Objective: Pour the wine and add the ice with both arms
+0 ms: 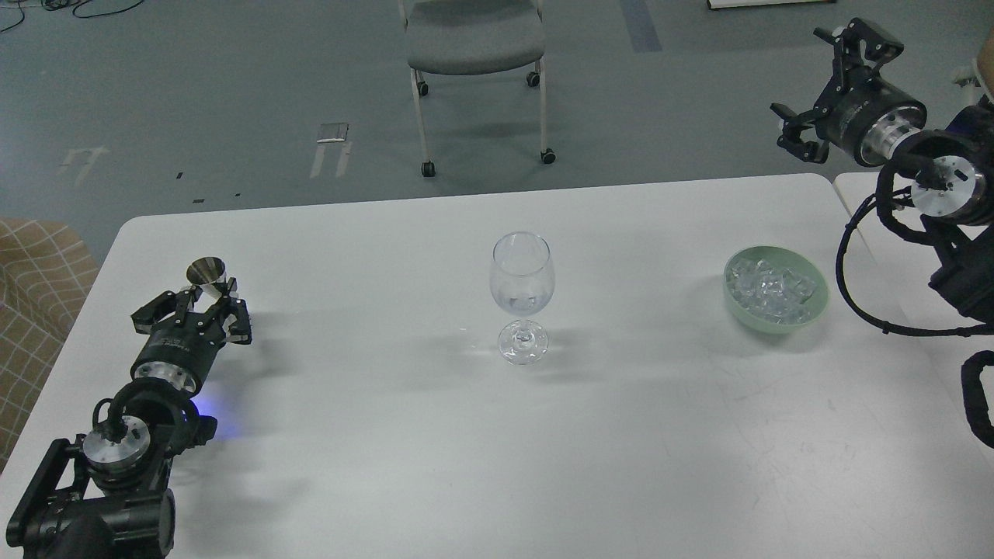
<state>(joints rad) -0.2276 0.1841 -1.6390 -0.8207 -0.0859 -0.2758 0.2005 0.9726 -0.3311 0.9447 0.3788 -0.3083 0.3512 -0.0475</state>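
A clear wine glass (522, 289) stands upright at the middle of the white table (435, 435). A pale green bowl (776, 320) to its right holds several clear ice cubes (770, 286). A small steel measuring cup (206, 273) stands near the table's left edge. My left gripper (203, 301) hovers low over the table with its fingers half open around the cup's lower part. My right gripper (829, 87) is raised high at the far right, beyond and above the bowl, with its fingers spread wide and nothing in it.
A grey wheeled chair (475, 46) stands on the floor behind the table. A second white table (862, 194) adjoins on the right. A tan checked seat (35, 287) is at the left edge.
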